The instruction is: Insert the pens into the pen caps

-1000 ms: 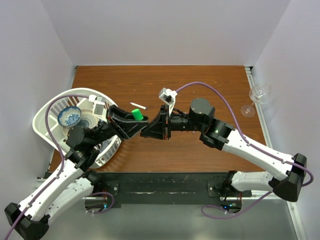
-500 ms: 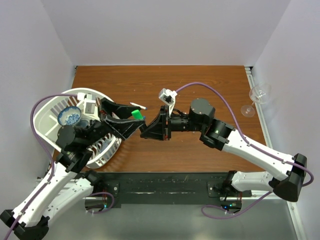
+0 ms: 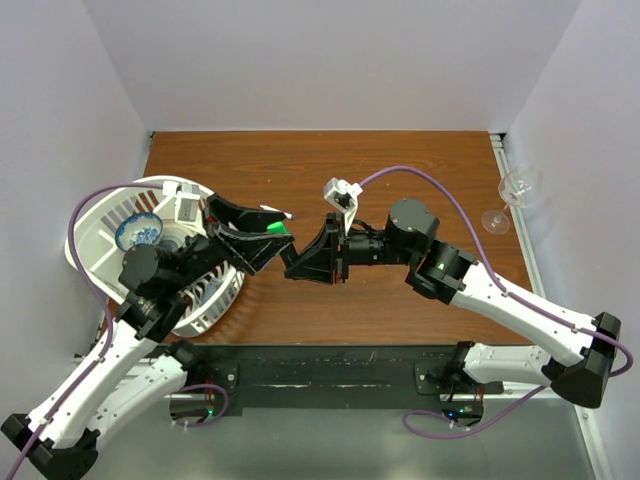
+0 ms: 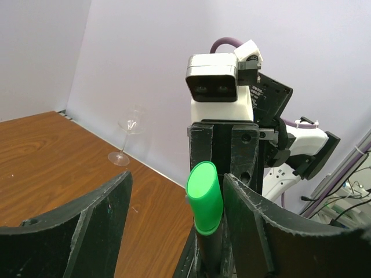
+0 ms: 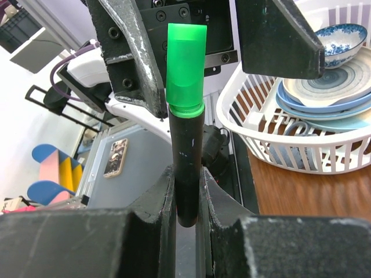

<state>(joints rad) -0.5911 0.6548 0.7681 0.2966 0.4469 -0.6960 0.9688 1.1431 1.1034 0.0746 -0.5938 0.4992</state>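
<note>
- Black fingers of the right hand [image 5: 186,180] are clamped on the lower body of a marker [image 5: 186,153], one pressing on each side.
- The marker stands straight out from that grip, and its far end carries a green cap [image 5: 186,63], seated down to a small collar on the black barrel.
- Facing it from the other side, the left hand [image 4: 178,200] is spread wide, grasping nothing.
- In the left wrist view the green cap [image 4: 204,194] sits in the gap between the left hand's two fingers, nearer the one on the view's right. A wide space shows on its left but none on its right, where it seems to touch the finger.
- From above, the two hands meet tip to tip over the middle of the surface [image 3: 400,160]. The right hand [image 3: 303,262] points towards the left hand [image 3: 270,233], and the green cap [image 3: 277,228] is just a bright spot between the left fingers.
- Just beyond the left hand's far finger, a thin white pen [image 3: 284,213] lies flat on the brown wood, partly hidden by that finger.
- Behind the left hand, towards its arm, a white plastic dish basket [image 3: 90,225] rests on the surface. It holds a blue-and-white bowl [image 3: 138,232] and some plates [image 5: 330,81].
- Well away past the right arm, near the far right corner of the surface, a clear wine glass [image 3: 515,192] stands upright close to the wall.
</note>
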